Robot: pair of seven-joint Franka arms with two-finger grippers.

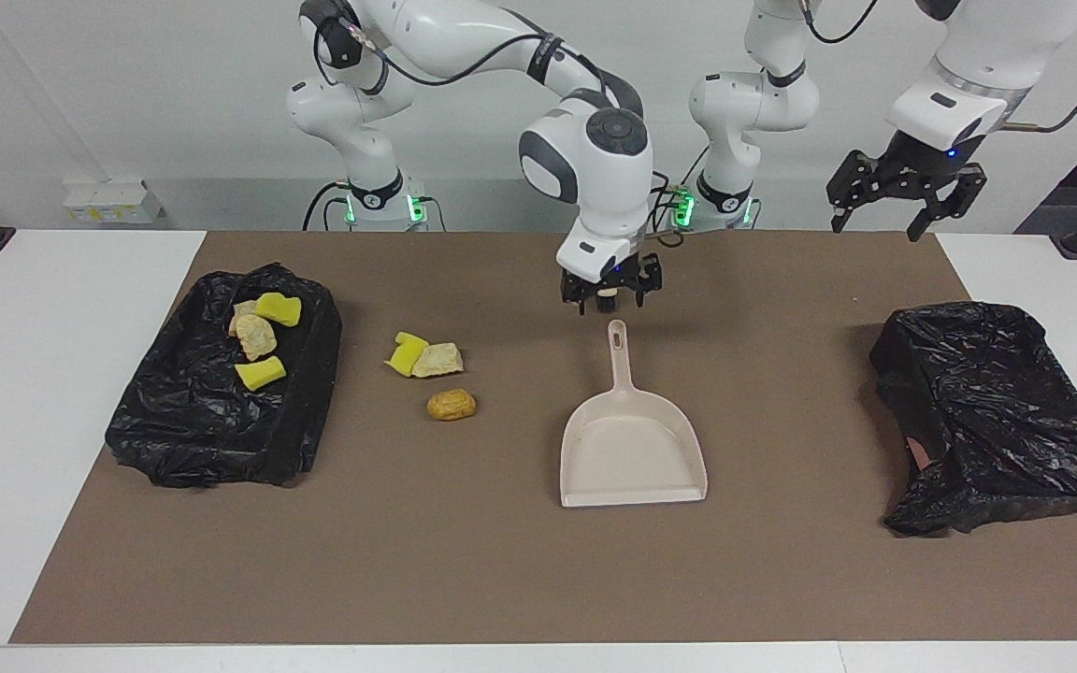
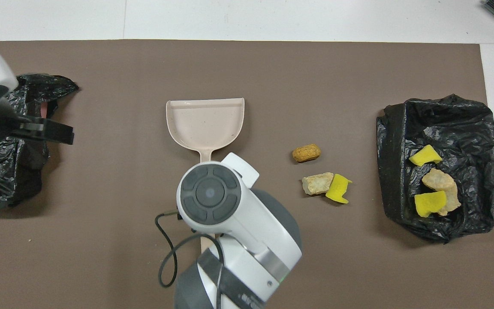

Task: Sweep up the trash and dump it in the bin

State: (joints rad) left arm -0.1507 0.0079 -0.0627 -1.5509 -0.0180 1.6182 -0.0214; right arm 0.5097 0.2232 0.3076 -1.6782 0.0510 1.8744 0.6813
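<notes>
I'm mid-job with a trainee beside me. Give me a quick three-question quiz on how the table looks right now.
1. True or false: the right end effector grips the handle of the dustpan.
2. How many trash pieces lie loose on the brown mat? A two, B three, C five.
3. Fill in: the bag-lined bin holding trash sits toward the ___ arm's end.
Key: 1 false, it hovers open over the handle; 2 B; 3 right.
</notes>
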